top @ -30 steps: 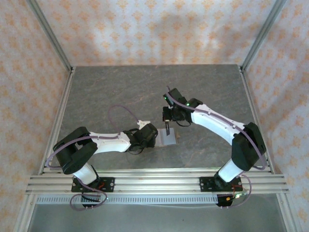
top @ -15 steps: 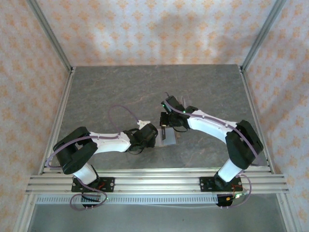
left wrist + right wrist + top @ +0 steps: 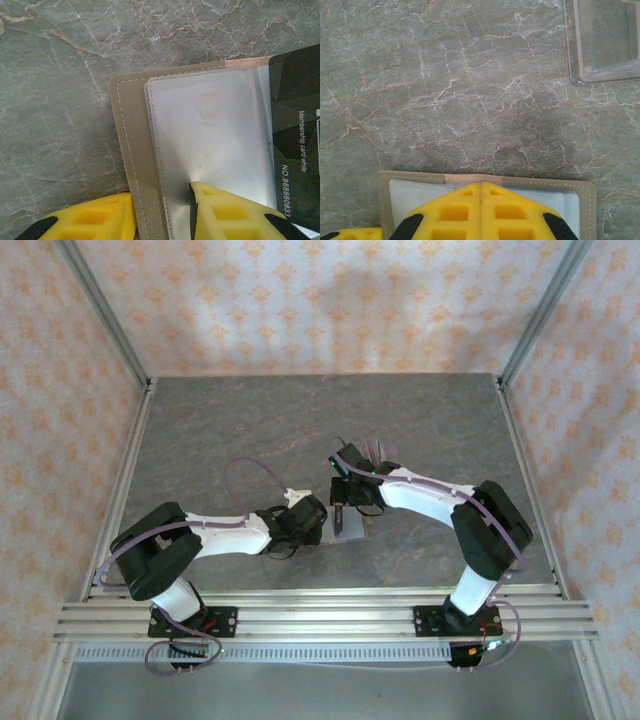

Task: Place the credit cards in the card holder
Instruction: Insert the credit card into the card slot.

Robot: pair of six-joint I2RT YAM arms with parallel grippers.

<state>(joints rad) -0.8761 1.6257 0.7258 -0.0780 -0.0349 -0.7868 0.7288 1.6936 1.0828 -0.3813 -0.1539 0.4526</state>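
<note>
Top: lay open on veined grey stone table (image 3: pixel 230 420), holder (image 3: pixel 350 525), between both claws.

Left wrist: stitched tan holder (image 3: pixel 131 150) edge under parted yellow left claw (image 3: pixel 162 212), glossy black card (image 3: pixel 295 130) above holder.

Right wrist: pressed shut, right claw (image 3: pixel 481 192), over holder (image 3: pixel 385 185); clear rack (image 3: pixel 600 42) beyond.

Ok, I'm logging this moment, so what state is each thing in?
card holder: lying open on the table, grey inside up.
black card: partly over the holder's clear pocket, not in.
left gripper: part open at the holder's left edge.
right gripper: shut, over the open holder.
clear plastic rack: on the table, apart from the holder.
</note>
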